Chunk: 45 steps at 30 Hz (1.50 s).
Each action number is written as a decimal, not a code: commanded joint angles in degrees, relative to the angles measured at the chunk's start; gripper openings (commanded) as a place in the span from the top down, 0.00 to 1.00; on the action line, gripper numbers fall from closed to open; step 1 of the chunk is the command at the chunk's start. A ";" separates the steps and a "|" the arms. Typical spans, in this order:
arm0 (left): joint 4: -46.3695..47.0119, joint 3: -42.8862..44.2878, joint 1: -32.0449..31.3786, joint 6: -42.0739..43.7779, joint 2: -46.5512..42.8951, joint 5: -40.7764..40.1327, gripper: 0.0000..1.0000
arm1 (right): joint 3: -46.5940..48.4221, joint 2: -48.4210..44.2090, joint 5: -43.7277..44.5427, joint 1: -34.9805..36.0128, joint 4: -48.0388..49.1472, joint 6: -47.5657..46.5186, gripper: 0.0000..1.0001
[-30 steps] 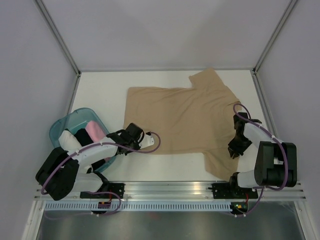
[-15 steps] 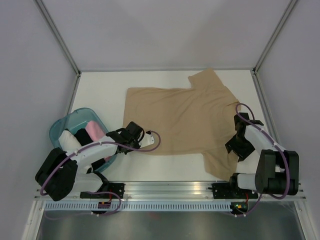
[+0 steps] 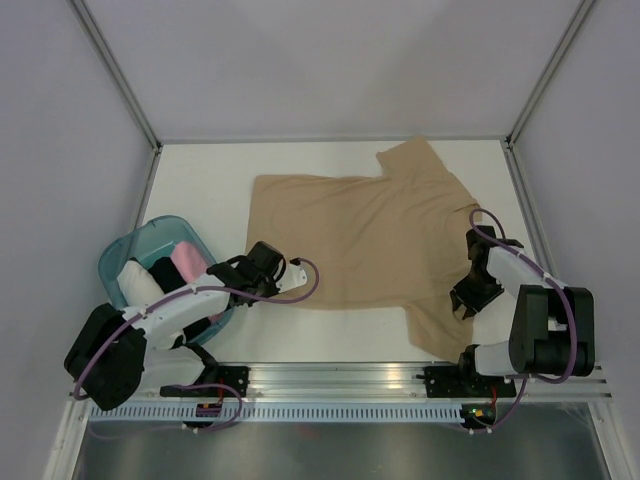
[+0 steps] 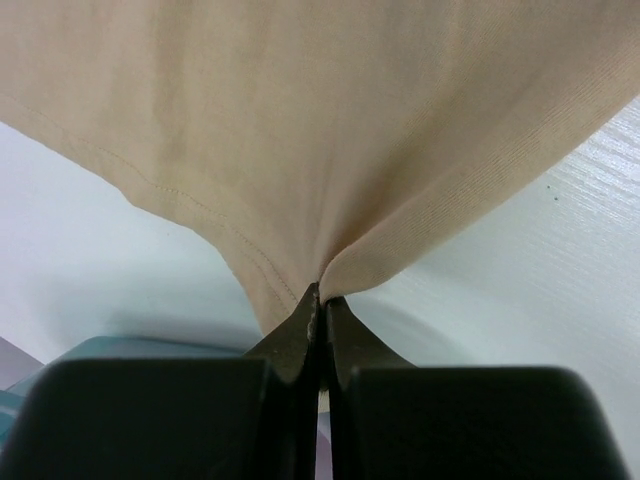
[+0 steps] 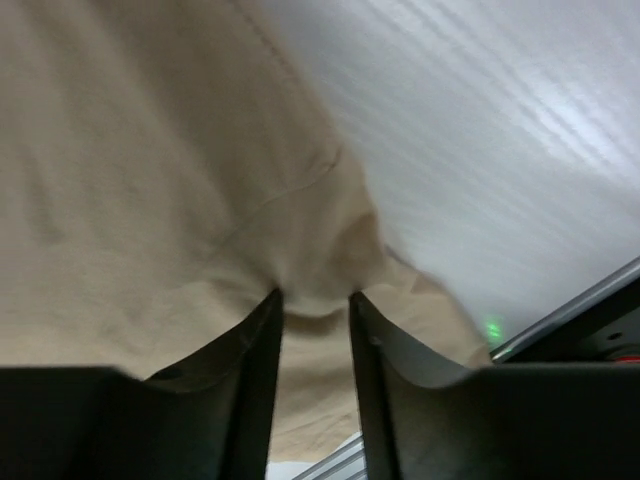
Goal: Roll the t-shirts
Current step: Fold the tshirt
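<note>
PROGRESS: early; pink bundle [image 3: 188,262] and white bundle [image 3: 135,280] sit rolled in basket [image 3: 120,255]; tan t-shirt [image 3: 370,235] lies spread flat on bench [image 3: 200,190], unrolled | left end effector [image 4: 318,305]: clenched on near hem | right end effector [image 5: 315,300]: jaws apart astride a sleeve pucker | CHANGE: right jaws opened wider; shirt unmoved

Left pincer [image 4: 318,298] closed fully on tan t-shirt [image 3: 350,235] hem; right pincer [image 5: 315,296] widened.
</note>
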 commanded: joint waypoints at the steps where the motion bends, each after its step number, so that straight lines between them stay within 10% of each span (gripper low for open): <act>1: -0.56 0.99 0.36 -0.52 -1.62 0.17 0.98 | -5.21 4.49 -0.14 0.95 5.47 0.66 0.63; 8: -0.74 1.69 0.36 -1.05 -0.21 0.26 0.98 | -4.51 -0.09 0.57 0.95 5.12 -0.83 1.00; 45: -1.27 11.54 6.06 -1.40 5.50 -0.37 0.98 | 18.07 -0.37 0.39 1.04 2.13 -10.50 0.99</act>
